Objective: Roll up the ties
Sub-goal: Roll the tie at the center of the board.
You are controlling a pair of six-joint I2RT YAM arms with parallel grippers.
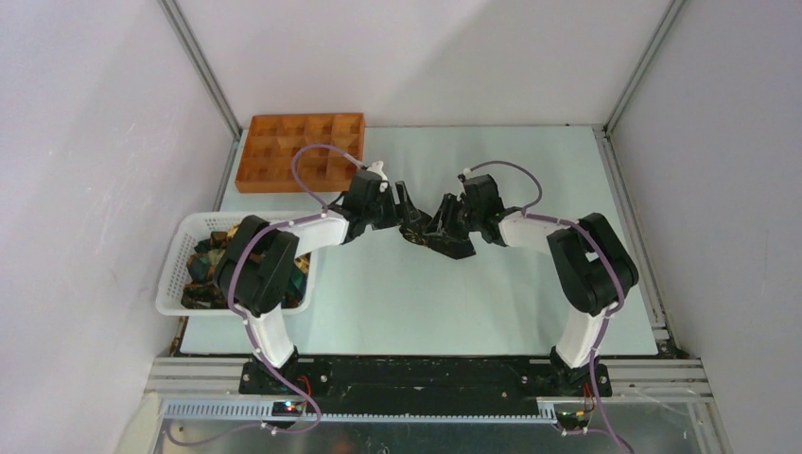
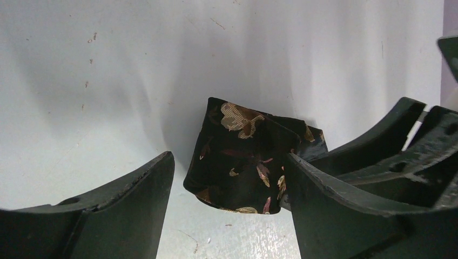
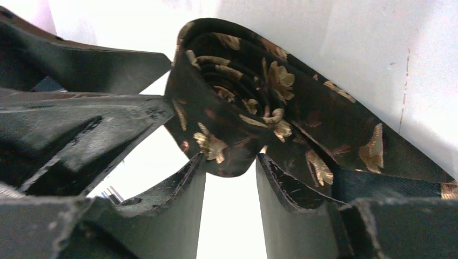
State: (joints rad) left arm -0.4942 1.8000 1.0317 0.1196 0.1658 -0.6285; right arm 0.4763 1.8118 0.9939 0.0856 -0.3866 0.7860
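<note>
A dark necktie with gold leafy print is wound into a roll [image 3: 237, 108] on the table; its loose tail [image 3: 378, 151] runs off to the right. My right gripper [image 3: 231, 159] is closing on the roll's lower edge. In the left wrist view the roll [image 2: 243, 156] sits between the fingers of my left gripper [image 2: 229, 156], which is open: its right finger touches the cloth, and there is a gap at its left finger [image 2: 124, 205]. In the top view both grippers, left [image 1: 409, 219] and right [image 1: 444, 227], meet at mid-table and mostly hide the tie [image 1: 416, 236].
A white mesh basket [image 1: 180, 274] at the left edge holds more dark printed ties [image 1: 210, 260], partly under my left arm. An orange compartment tray [image 1: 298, 151] stands at the back left. White walls enclose the table on three sides.
</note>
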